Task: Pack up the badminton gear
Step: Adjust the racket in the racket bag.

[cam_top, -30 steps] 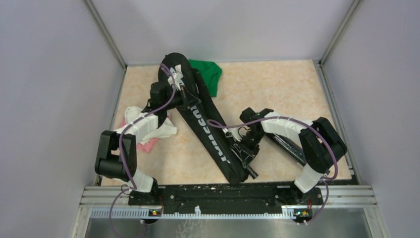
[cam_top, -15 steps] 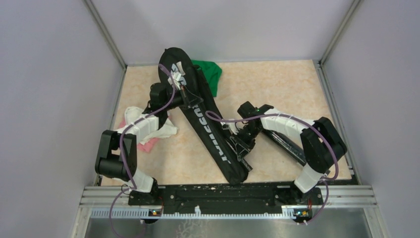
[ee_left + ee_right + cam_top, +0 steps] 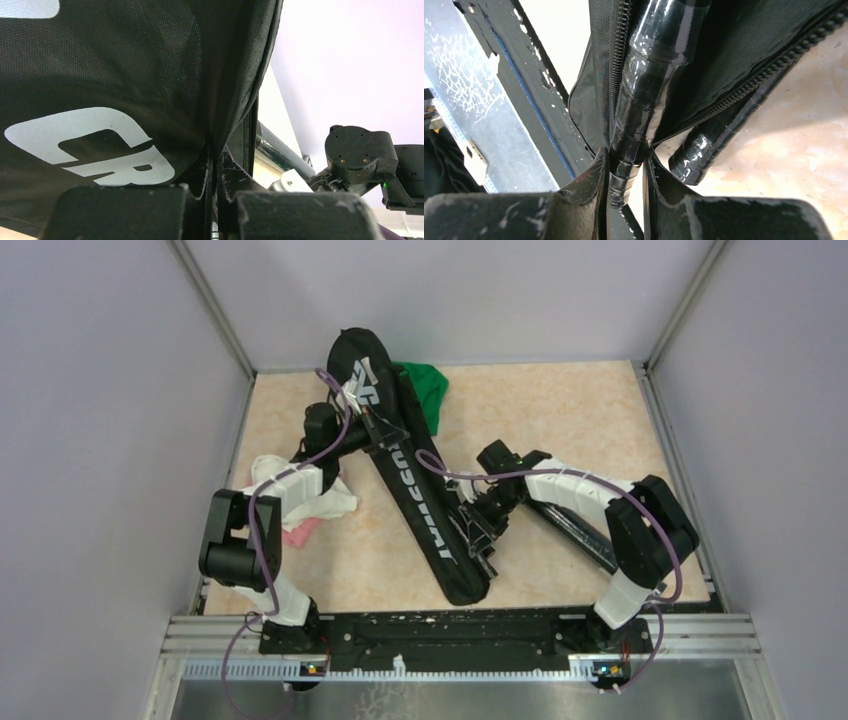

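Racket bag (image 3: 420, 500) lies diagonally across table (image 3: 560, 410). Cloth (image 3: 425, 390) sits behind-right of its far end, two cloths (image 3: 335, 502) left, tube (image 3: 590, 545) right. Racket handles (image 3: 649, 65) protrude from the bag's near opening.

There are one black fabric racket bag (image 3: 415, 490), two glossy black racket handles (image 3: 649, 85) (image 3: 704, 145), one green cloth (image 3: 425, 390), one white cloth (image 3: 335, 502), one pink cloth (image 3: 295, 533) and one long black tube (image 3: 585, 535).
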Motion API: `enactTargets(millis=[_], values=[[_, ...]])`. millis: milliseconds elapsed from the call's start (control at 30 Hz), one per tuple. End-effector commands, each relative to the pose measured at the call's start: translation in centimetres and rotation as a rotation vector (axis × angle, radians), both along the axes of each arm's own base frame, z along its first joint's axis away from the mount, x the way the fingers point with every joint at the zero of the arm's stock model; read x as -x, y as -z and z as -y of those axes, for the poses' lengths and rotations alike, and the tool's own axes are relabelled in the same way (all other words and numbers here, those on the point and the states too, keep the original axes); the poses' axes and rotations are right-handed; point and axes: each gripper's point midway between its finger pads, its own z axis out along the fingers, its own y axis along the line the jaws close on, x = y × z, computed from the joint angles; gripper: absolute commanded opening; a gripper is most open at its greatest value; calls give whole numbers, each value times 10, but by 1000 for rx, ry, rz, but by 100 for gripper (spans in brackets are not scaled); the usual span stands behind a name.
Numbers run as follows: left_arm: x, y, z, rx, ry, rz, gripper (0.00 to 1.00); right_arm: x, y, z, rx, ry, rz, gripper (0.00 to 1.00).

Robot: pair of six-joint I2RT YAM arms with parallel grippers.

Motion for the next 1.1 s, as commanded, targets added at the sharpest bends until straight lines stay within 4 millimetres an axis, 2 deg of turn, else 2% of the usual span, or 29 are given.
enactTargets(millis=[0,200,400,500,600,767,1067], values=[[10,-8,14,35,83,-30,0,-41,-35,-45,-210,-44,184,1],[2,-18,15,31,90,-8,0,-41,-31,-39,-166,-18,177,20],[-1,-26,18,56,137,16,0,-51,-34,-29,-132,2,276,39],[-1,-27,18,72,157,27,0,-57,-41,-23,-122,16,341,52],[-1,-30,18,79,173,58,0,-68,-53,-15,-128,50,410,57],[0,-34,20,84,198,85,0,-88,-71,-2,-126,138,520,57],[5,-41,21,102,223,103,0,-103,-58,-9,-118,182,518,58]])
